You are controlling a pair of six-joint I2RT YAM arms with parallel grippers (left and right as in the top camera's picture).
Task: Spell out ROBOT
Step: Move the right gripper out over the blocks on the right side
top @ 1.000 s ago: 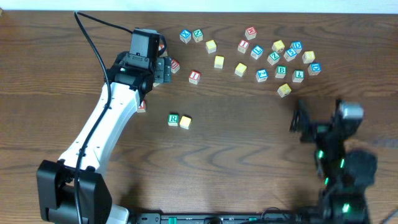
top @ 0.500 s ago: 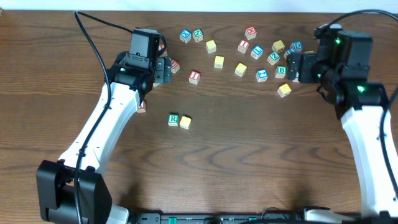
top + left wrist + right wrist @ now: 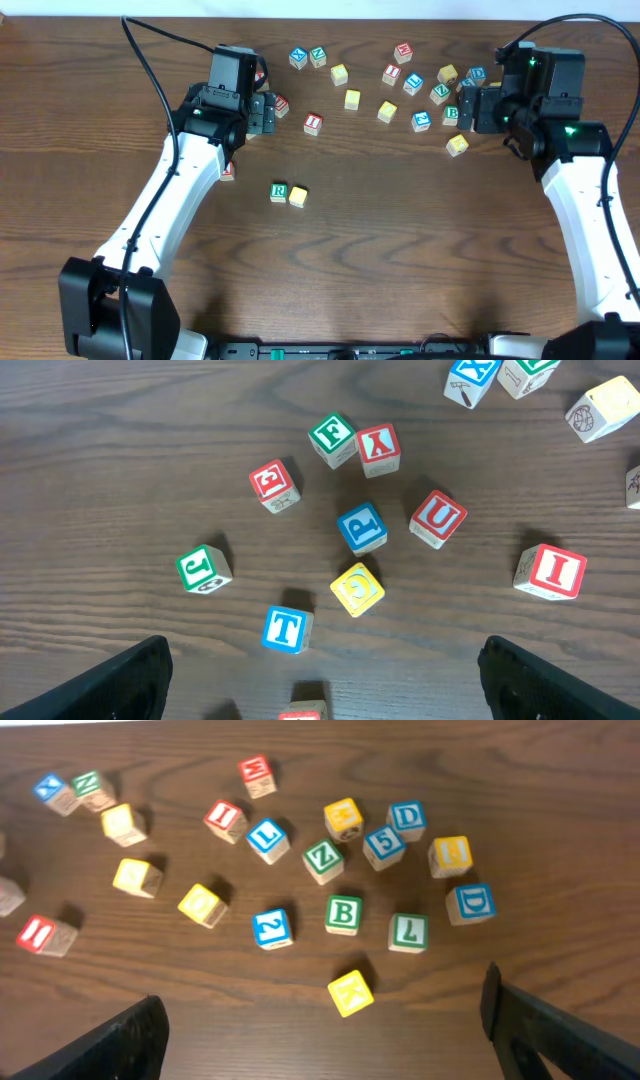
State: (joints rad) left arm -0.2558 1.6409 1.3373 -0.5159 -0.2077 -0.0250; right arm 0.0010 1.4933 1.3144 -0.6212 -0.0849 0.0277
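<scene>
The right gripper [image 3: 472,108] hovers with its jaws spread and empty over the cluster near the desk's far right corner. There the B cube [image 3: 343,913] sits between a blue cube [image 3: 272,928] and the L cube [image 3: 407,932]. It should centre on B so its fingers drop into both side gaps without nudging either neighbour.

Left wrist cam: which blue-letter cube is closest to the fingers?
The blue T cube, lowest of the blue ones, just below-left of the yellow cube. The blue P cube sits farther up.
</scene>
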